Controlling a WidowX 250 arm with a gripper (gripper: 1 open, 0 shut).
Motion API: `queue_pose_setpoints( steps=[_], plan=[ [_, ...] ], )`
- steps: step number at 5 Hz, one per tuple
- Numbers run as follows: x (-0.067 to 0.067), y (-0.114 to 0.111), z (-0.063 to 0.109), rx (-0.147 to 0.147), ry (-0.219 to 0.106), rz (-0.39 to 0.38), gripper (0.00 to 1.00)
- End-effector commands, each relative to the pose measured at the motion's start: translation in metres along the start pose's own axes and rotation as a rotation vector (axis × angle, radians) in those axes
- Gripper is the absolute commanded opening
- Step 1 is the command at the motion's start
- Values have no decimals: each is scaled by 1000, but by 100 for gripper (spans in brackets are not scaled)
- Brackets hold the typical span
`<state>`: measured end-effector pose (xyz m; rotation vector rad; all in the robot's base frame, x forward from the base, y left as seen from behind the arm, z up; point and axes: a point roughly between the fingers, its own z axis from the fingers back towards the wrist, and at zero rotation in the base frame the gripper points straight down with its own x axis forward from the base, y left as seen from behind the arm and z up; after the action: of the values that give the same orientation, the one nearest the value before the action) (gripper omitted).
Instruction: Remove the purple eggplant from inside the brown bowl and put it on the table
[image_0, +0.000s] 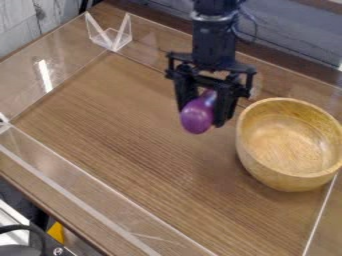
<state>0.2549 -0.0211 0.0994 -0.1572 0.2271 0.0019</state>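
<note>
Camera view, looking down across the table (120, 130): your arm comes in from the top edge, dark and near vertical, wrist pointing steeply down. Your gripper (203, 108) hangs over the wood just left of the brown bowl (289, 142), not over it. Black fingers (181, 90) splay down either side of the purple eggplant (198, 115), and the jaws are clamped tight on it. You're holding the eggplant by its upper part, bulbous end hanging lowest, slightly tilted. It's clear of the bowl, outside the rim, above bare tabletop; whether it touches the surface I can't tell, though it looks lifted. The bowl's inside shows only pale wood grain. It sits near the right edge, upright. Clear acrylic walls (60, 70) run along the left and front edges, and a small clear bracket (110, 32) stands at the far left corner.
</note>
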Motion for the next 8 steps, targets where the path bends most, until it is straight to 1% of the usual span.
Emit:
queue_pose_setpoints(
  steps=[1,2,3,4,5,8],
  plan=[
    [-10,2,4,12,-63,-41,0],
    [-13,8,-8,19,-74,-62,0],
    [-14,10,-19,28,-91,-81,0],
    [-14,10,-27,39,-110,-95,0],
    [-12,10,-34,55,-129,-106,0],
    [-9,9,-41,84,-161,-129,0]
  ],
)
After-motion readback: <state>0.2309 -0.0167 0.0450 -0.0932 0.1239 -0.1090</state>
